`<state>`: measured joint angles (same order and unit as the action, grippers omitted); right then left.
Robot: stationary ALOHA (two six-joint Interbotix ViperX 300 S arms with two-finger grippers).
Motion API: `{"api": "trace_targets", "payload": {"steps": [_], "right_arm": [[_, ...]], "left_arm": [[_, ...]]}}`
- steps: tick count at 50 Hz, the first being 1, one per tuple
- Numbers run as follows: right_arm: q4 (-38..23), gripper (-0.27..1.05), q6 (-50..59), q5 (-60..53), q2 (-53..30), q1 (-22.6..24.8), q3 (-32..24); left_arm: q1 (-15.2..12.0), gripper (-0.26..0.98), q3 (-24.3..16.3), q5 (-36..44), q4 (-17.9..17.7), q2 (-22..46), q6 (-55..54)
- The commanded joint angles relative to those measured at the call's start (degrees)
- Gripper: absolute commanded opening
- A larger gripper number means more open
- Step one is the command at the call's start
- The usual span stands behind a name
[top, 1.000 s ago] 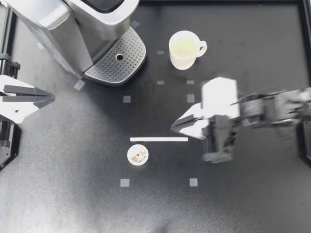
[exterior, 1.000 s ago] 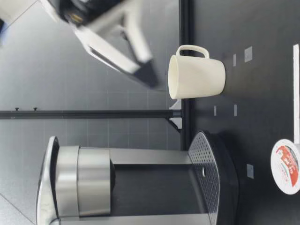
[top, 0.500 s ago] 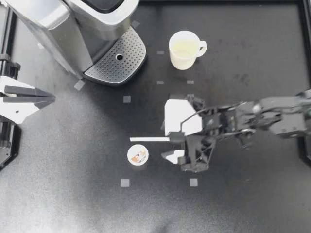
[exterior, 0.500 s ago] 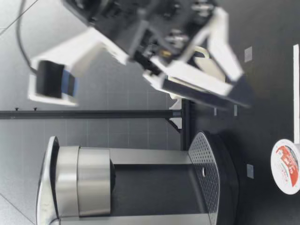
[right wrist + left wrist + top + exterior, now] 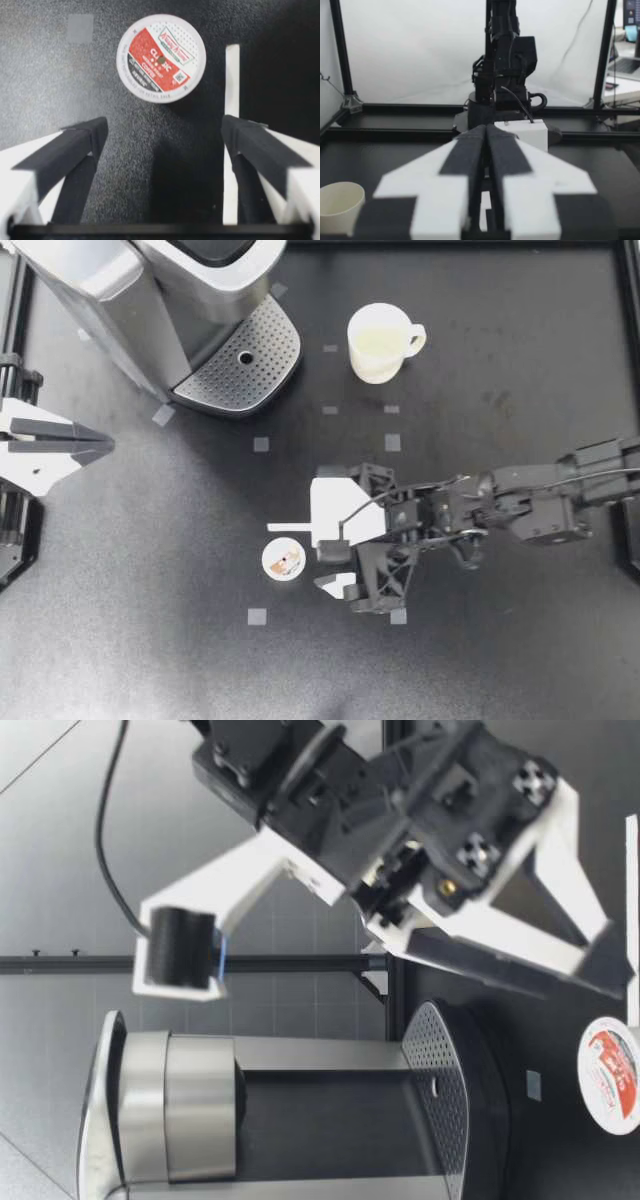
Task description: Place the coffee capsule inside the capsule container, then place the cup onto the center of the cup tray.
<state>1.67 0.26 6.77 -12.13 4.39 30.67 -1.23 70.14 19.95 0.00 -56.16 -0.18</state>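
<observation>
The coffee capsule (image 5: 283,560), round and white with a red foil lid, lies on the black table. My right gripper (image 5: 326,564) hovers just beside it, open wide, fingers pointing at it. In the right wrist view the capsule (image 5: 161,58) lies ahead of the open right gripper (image 5: 164,127), outside the fingers. The low view shows the capsule (image 5: 610,1075) under and past the right gripper (image 5: 603,958). The cream cup (image 5: 378,342) stands upright at the back, beside the coffee machine's perforated cup tray (image 5: 240,358). My left gripper (image 5: 106,445) rests shut at the left edge.
The silver coffee machine (image 5: 130,295) fills the back left corner. A white tape strip (image 5: 285,527) lies just behind the capsule, and small grey tape squares (image 5: 257,616) dot the mat. In the left wrist view the cup (image 5: 339,206) stands beside the shut left gripper (image 5: 486,131).
My right arm has swung in from the right and come down toward the capsule, and its gripper has opened wide. It now hides the cup in the low view. The left arm stayed still.
</observation>
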Motion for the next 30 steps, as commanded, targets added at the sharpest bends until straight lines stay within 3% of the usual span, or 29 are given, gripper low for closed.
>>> {"api": "trace_targets", "payload": {"steps": [1, 30], "right_arm": [[0.1, 0.98, -0.1, -0.5, 0.1, 0.4, -1.8], [-0.1, 0.98, -0.5, -0.7, -4.0, 0.4, -6.3]], "left_arm": [[-0.1, 0.12, -0.7, 0.5, 0.1, 0.2, 0.0], [-0.1, 0.12, -0.6, 0.3, 0.1, 0.2, 0.1]]}}
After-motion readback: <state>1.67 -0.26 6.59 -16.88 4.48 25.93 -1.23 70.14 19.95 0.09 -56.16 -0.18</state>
